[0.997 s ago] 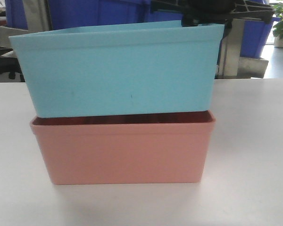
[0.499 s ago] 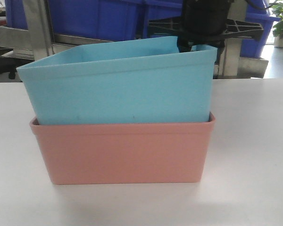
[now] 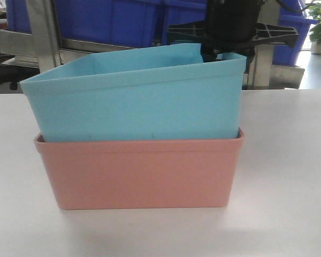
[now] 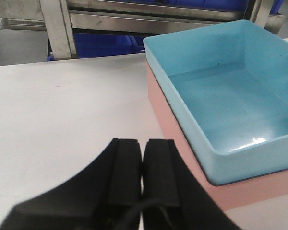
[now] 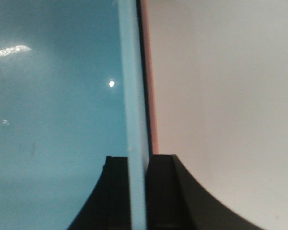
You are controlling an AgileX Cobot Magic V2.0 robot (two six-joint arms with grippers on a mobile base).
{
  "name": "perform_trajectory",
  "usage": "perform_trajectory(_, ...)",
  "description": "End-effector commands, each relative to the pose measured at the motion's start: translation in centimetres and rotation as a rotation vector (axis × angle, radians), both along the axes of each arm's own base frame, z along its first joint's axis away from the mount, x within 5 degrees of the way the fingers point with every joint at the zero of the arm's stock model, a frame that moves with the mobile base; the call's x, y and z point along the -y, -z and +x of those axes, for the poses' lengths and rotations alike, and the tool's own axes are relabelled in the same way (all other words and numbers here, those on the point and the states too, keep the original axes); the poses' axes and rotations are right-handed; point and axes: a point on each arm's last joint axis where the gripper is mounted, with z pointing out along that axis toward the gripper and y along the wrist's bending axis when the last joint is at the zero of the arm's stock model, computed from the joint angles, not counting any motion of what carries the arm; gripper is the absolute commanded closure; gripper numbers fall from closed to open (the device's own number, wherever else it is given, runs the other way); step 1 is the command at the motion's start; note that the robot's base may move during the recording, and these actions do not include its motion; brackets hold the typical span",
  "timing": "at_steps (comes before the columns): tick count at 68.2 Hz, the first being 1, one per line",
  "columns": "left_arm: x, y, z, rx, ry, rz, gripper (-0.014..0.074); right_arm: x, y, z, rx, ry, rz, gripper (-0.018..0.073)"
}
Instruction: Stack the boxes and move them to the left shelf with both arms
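Blue box [image 3: 134,101] tilted inside pink box [image 3: 139,174], your right gripper [image 5: 138,165] clamped on its wall, left gripper [image 4: 142,146] clenched empty.

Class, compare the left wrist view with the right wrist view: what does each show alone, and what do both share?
Only left wrist: the left pincer shut and empty, a steel frame, most of the interior of the blue tub. Only right wrist: how the right pincer clamps that tub's wall, one finger each side. Both: blue tub nested in pink tub, white table.
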Motion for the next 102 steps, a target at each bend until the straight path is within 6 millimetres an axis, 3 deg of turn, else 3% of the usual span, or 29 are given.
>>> perform_trajectory(1,0.2,-1.6,0.0,0.095,0.023,-0.038,0.0606,0.1,-3.7,-0.2,0.151,-0.047,0.043,0.0285)
perform_trajectory(8,0.2,-1.6,0.0,0.095,0.023,-0.038,0.0605,0.2,-3.9,-0.2,0.155,-0.053,0.025,0.0083)
perform_trajectory(15,0.2,-1.6,0.0,0.095,0.023,-0.038,0.0605,0.5,-3.9,-0.3,0.141,-0.051,-0.011,-0.0038)
perform_trajectory(26,0.2,-1.6,0.0,0.095,0.023,-0.038,0.0596,0.9,-4.0,-0.6,0.129,-0.091,-0.068,-0.0046)
perform_trajectory(34,0.2,-1.6,0.0,0.095,0.023,-0.038,0.0534,0.9,-4.5,-0.6,0.131,-0.138,-0.107,-0.0046)
perform_trajectory(42,0.4,-1.7,0.4,0.078,0.024,-0.033,0.0416,1.0,-5.5,-0.7,0.134,-0.176,-0.137,-0.0046)
perform_trajectory(51,1.1,-2.2,1.7,0.043,0.026,-0.031,0.0225,1.0,-6.8,-0.6,0.152,-0.18,-0.139,-0.0046)
perform_trajectory(62,2.6,-3.0,4.4,-0.067,0.022,-0.04,0.012,1.0,-7.8,-0.6,0.169,-0.176,-0.141,-0.0046)
perform_trajectory(83,6.3,-4.9,11.9,-0.315,-0.022,0.043,0.0113,1.3,-7.8,-0.6,0.152,-0.176,-0.157,-0.0046)
perform_trajectory(93,8.5,-4.6,16.3,-0.404,-0.038,0.08,0.0113,0.9,-7.6,-0.9,0.125,-0.209,-0.118,-0.0046)
perform_trajectory(102,10.2,-4.2,19.2,-0.456,-0.032,0.049,0.0113,0.9,-7.5,-0.9,0.09,-0.242,-0.058,-0.0046)
